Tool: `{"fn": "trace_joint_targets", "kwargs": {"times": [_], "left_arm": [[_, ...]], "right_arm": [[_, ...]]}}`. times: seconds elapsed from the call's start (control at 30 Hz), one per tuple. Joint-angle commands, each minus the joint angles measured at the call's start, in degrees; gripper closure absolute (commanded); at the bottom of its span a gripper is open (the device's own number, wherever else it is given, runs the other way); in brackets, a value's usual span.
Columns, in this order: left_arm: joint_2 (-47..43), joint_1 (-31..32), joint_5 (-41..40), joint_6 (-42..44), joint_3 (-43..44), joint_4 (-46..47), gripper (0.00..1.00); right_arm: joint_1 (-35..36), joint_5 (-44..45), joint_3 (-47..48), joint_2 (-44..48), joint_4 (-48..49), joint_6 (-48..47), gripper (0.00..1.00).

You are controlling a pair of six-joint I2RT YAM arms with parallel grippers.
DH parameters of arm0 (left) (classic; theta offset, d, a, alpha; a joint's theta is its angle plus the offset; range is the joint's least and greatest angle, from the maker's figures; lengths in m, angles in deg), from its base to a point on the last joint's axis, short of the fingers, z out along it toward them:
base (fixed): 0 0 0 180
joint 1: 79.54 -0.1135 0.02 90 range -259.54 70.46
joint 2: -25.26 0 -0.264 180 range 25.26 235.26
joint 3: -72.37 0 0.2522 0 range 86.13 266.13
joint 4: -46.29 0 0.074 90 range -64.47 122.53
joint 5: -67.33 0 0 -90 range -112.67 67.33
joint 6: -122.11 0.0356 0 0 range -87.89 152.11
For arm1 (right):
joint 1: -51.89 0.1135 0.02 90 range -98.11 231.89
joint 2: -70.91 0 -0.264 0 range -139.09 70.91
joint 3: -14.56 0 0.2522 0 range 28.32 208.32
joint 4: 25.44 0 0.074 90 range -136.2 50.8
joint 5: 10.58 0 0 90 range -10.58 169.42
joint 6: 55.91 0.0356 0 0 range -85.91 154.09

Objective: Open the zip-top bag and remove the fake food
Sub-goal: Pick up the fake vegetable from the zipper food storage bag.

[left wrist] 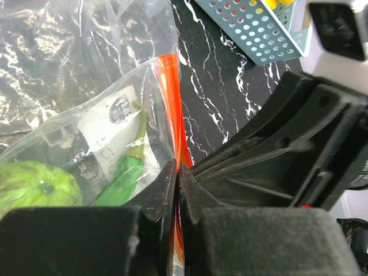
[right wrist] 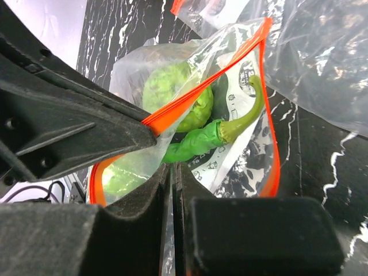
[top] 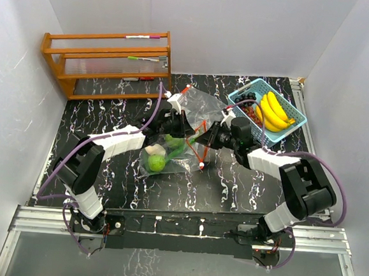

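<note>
Our two grippers meet tip to tip above a black marbled table [top: 219, 185]. The left one pinches one side of a bag's mouth. Our left gripper [left wrist: 177, 171] has its jaws pressed together on the orange zip strip of the bag [left wrist: 115, 126], with nothing but that strip between the pads. Our right gripper [right wrist: 172, 172] faces it, jaws closed on nothing, its tips at the bag's open mouth. Between the two tips the orange rim spreads into a loop, so the mouth stands parted.

Just past the fingertips, inside the bag, lies a green pepper [right wrist: 201, 140] with a curved stem. Beyond the pepper is a round green fruit [right wrist: 172, 92] with bumpy skin. Seen from overhead, the body of the bag lies on the table on the near side of both grippers, toward our arm bases.

Behind the grippers, a second bag [top: 203, 103] of clear plastic lies crumpled on the table. Farther back, to the right of our right gripper, sits a light-blue basket [top: 287, 130]. It holds yellow bananas [top: 273, 110] and dark grapes [top: 244, 99]. Farthest away, left of our left gripper and against the back wall, stands a wooden rack [top: 107, 65].
</note>
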Motion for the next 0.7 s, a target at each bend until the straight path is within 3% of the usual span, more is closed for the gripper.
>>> {"fn": "trace_joint_targets", "kwargs": {"times": [0.0, 0.17, 0.37, 0.67], "left_arm": [[-2.6, 0.6, 0.0, -0.6, -0.1, 2.3, 1.0], [-3.6, 0.5, -0.5, -0.6, -0.4, 2.4, 1.0], [-4.1, 0.6, 0.7, -1.5, -1.4, 4.4, 1.0], [-4.3, 0.5, 1.8, -1.9, -2.5, 5.8, 1.0]], "right_arm": [[1.2, -1.9, 3.6, -3.0, 6.0, 2.1, 0.9], [1.4, -1.1, 3.7, -6.3, 5.8, 2.6, 0.89], [1.6, 1.2, 4.4, -10.1, 5.6, 2.2, 0.78], [1.6, 2.8, 8.1, -13.5, 6.1, 2.2, 0.5]]}}
